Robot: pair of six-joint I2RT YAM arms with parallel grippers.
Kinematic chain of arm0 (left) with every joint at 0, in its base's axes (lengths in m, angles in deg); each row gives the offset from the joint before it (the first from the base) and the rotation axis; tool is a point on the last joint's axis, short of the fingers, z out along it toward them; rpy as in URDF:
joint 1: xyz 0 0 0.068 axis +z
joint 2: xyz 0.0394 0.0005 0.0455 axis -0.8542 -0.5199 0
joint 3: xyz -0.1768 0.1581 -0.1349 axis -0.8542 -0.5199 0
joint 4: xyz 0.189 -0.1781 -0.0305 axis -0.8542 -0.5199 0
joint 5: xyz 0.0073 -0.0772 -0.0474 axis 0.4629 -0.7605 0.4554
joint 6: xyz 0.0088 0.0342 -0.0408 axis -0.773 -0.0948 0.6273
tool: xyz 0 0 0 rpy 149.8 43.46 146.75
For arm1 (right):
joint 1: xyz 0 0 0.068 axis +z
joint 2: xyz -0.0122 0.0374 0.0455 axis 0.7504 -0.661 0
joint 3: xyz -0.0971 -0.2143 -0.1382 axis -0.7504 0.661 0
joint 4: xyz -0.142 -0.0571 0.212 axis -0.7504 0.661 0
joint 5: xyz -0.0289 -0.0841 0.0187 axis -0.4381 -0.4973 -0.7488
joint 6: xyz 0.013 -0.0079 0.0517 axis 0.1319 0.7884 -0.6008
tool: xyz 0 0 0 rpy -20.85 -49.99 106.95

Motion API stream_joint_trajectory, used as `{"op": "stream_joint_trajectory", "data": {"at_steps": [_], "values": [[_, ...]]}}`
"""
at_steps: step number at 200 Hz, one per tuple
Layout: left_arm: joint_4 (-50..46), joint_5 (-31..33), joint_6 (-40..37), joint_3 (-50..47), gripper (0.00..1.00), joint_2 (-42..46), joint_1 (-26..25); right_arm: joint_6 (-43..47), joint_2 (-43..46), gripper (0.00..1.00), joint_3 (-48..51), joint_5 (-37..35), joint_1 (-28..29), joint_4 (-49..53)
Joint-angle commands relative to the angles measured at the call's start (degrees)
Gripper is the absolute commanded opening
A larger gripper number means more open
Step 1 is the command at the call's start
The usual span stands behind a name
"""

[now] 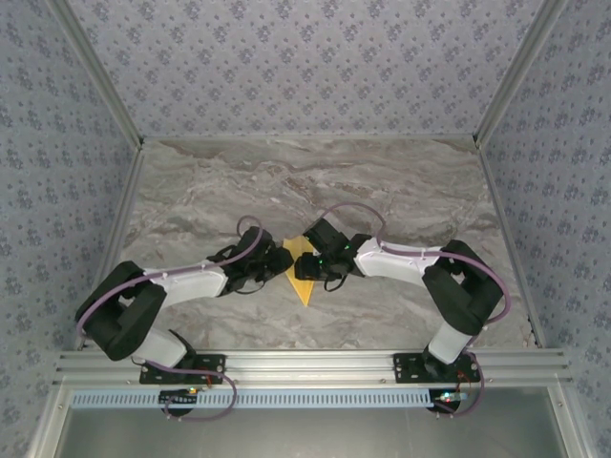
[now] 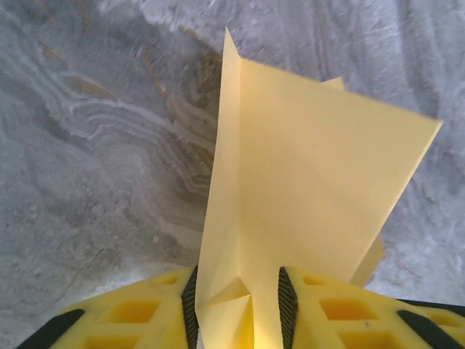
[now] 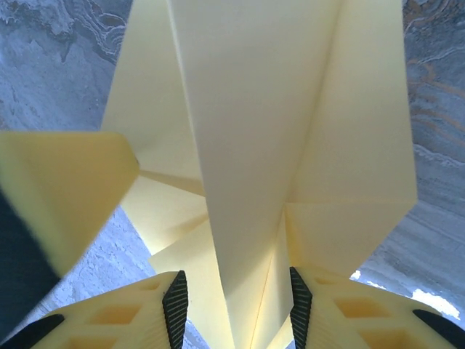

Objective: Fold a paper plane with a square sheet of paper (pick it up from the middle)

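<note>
No writing, label, brand, number or sign can be read in any view. The yellow paper (image 2: 290,182) is blank on every face that shows.

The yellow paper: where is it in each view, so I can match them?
Top external: the paper is at the centre, between the left pincer and the right pincer.
Left wrist: the paper rises out of the left pincer, bottom centre to upper middle.
Right wrist: the paper runs from the right pincer to the top edge.
Shared landmark: the grey marbled tabletop.
</note>
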Motion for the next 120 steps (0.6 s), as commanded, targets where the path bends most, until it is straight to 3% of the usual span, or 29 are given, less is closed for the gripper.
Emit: {"op": "stream_joint_trajectory", "data": {"at_steps": [1, 69, 120], "values": [[4.8, -7.2, 0.6, -0.3, 0.38, 1.2, 2.2, 1.1, -0.9, 0.46, 0.9, 0.8, 0.2, -0.8], [7.6, -12.1, 1.4, -0.5, 0.22, -1.6, 3.9, 1.5, -1.1, 0.53, 1.2, 2.7, -0.1, -2.6], [7.1, -12.0, 1.3, -0.4, 0.2, -1.6, 3.9, 1.9, -2.0, 0.54, 0.6, 1.5, 0.0, -1.0]]}}
